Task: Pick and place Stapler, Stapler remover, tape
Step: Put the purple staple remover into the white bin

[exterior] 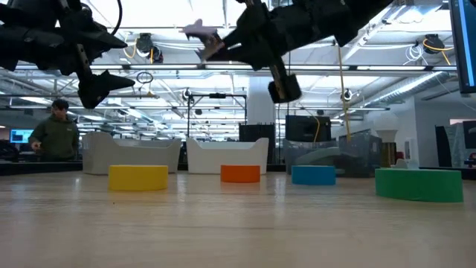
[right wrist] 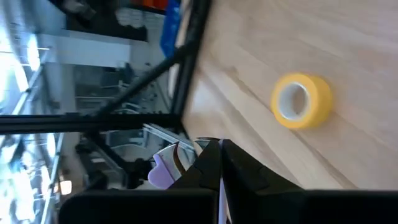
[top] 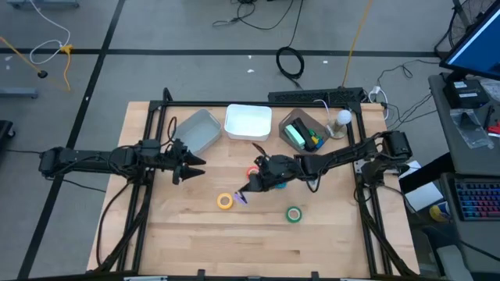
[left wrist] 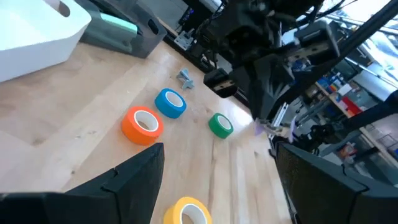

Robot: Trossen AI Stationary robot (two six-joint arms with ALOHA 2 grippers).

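My right gripper (top: 247,190) reaches in from the table's right and hangs over the middle of the table, shut on a small purple stapler remover (right wrist: 163,169), seen high up in the low view (exterior: 201,33). The tape rolls lie flat on the wood: yellow (top: 225,200), green (top: 294,215), orange (left wrist: 142,124) and blue (left wrist: 170,102). A teal object that may be the stapler (top: 295,135) lies in the dark bin (top: 291,119). My left gripper (top: 192,166) hovers open at the left, with nothing between its fingers. My right gripper pinches the stapler remover between its two shut fingers, at the end nearest them (right wrist: 186,163). The fingers slant slightly down, coming from the table's right. The remover sticks out sideways past the fingertips and is lifted clear of the table, to the right of the yellow roll (right wrist: 301,99).
At the far edge stand a grey bin (top: 197,131), a white tray (top: 248,122) and the dark bin. A small grey-blue piece (left wrist: 185,78) lies beyond the blue roll. The nearest third of the table is bare wood. A person (exterior: 56,132) is in the room behind.
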